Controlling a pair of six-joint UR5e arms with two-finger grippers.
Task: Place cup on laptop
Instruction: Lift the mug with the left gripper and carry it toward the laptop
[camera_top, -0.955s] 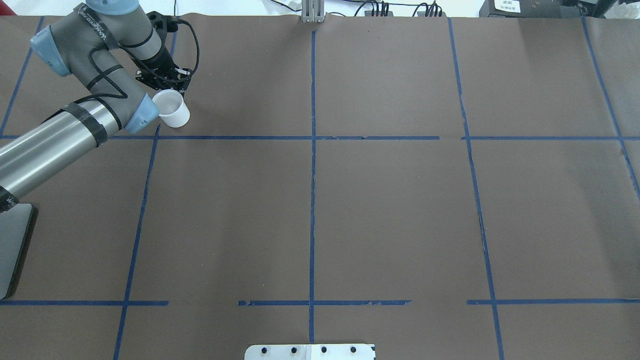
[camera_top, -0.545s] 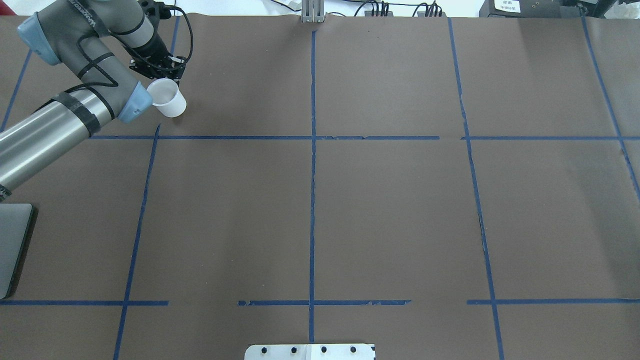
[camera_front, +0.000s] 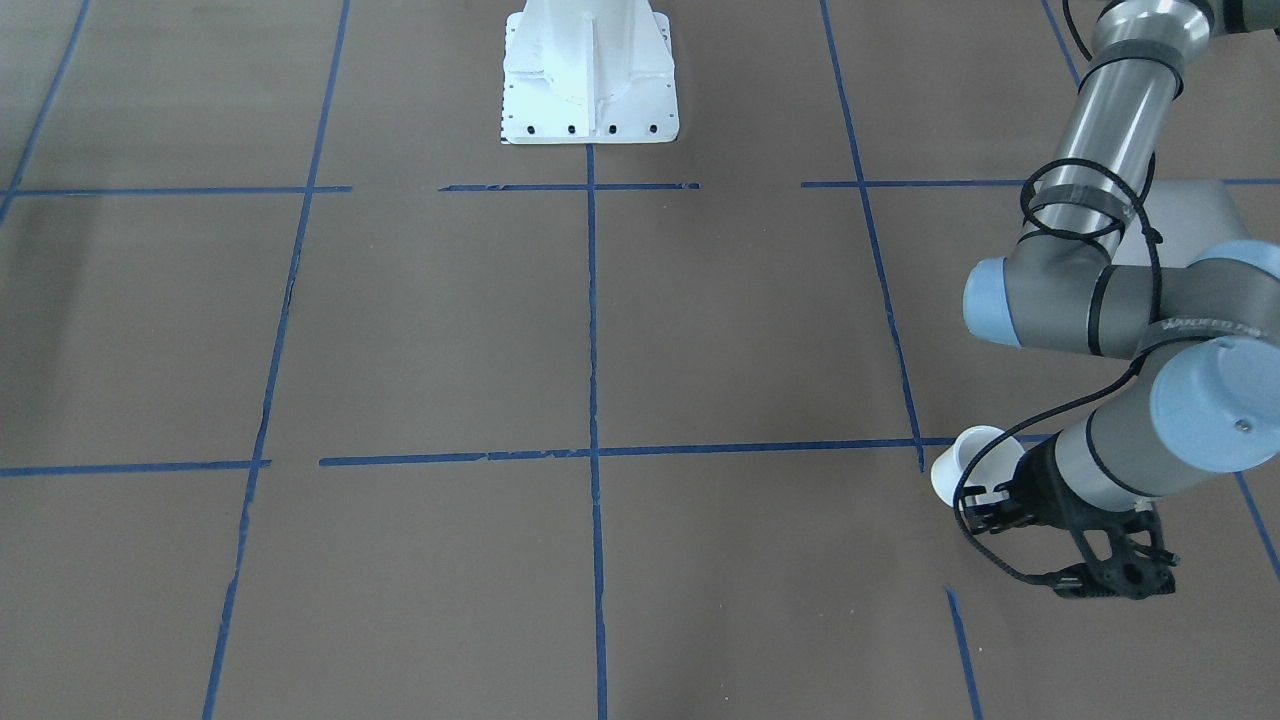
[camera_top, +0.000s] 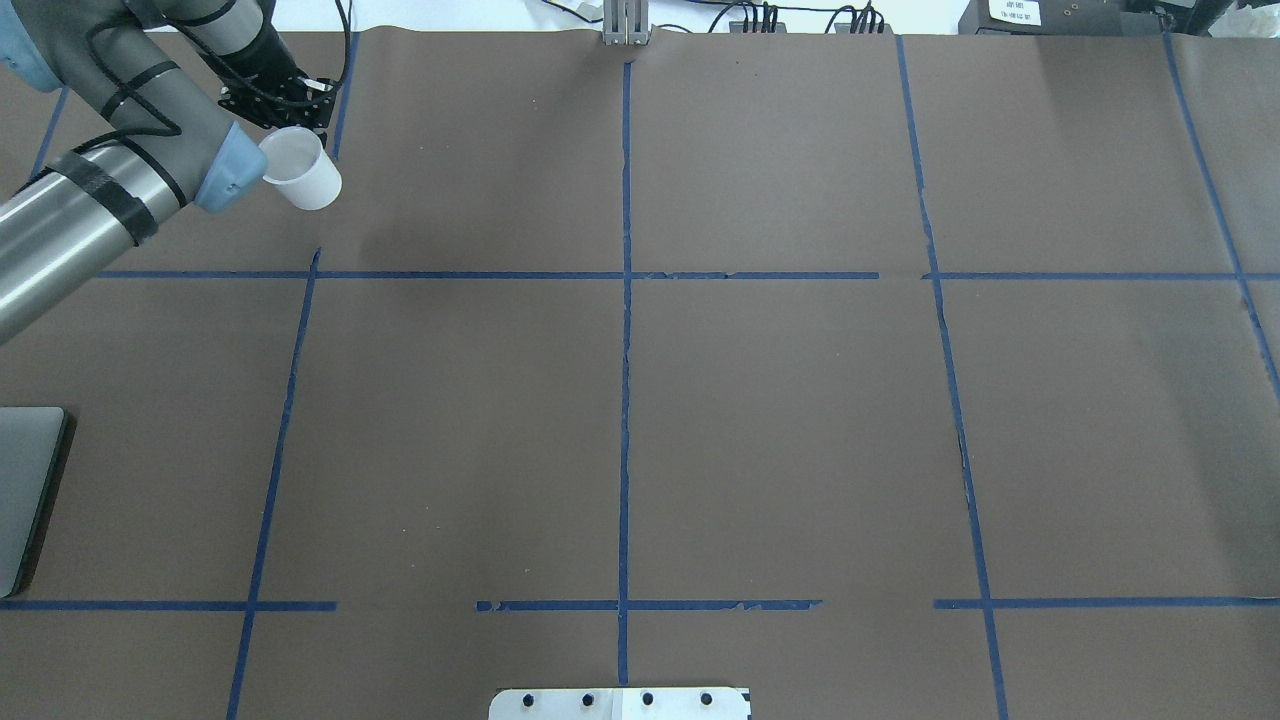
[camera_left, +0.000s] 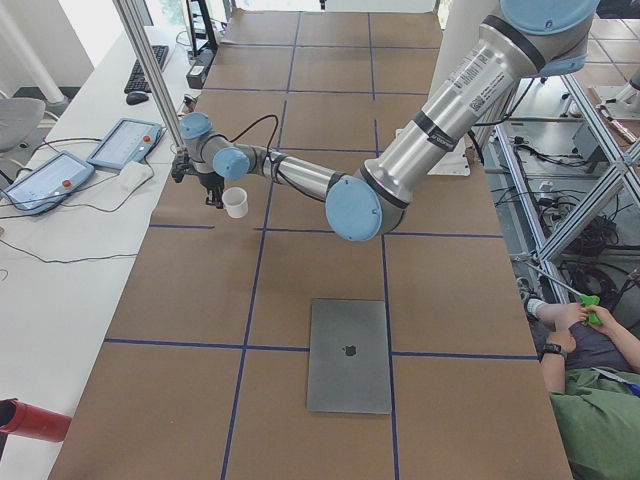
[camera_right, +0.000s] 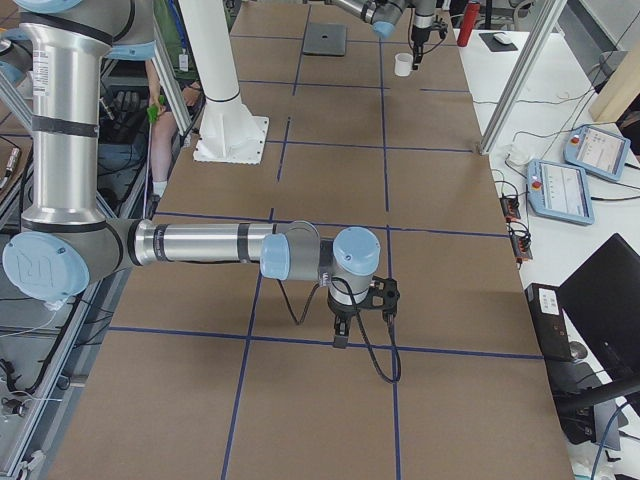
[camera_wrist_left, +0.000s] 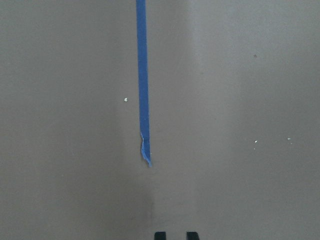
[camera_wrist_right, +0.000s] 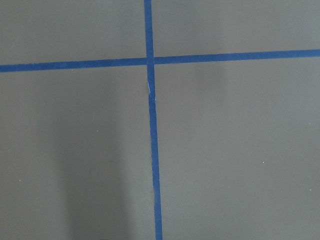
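Note:
The small white cup (camera_top: 303, 175) hangs tilted above the brown table at the far left, and it also shows in the front view (camera_front: 972, 462) and the left side view (camera_left: 236, 203). My left gripper (camera_top: 295, 125) is shut on the cup at its rim side. In the left wrist view its fingertips (camera_wrist_left: 160, 235) stand close together and the cup is out of frame. The silver-grey laptop (camera_left: 349, 355) lies flat and closed nearer my base, and its edge shows in the overhead view (camera_top: 22, 490). My right gripper (camera_right: 360, 318) hovers over the table's other end; it is wide open.
Blue tape lines grid the brown table. The white robot base (camera_front: 588, 75) stands at the table's near edge. Two teach pendants (camera_left: 122, 142) lie on the side bench beyond the cup. A metal post (camera_left: 155, 80) rises next to them. A seated person (camera_left: 590, 400) is beside the table.
My left arm has lifted the cup higher above the table, with the cup staying in the gripper. The laptop has not moved.

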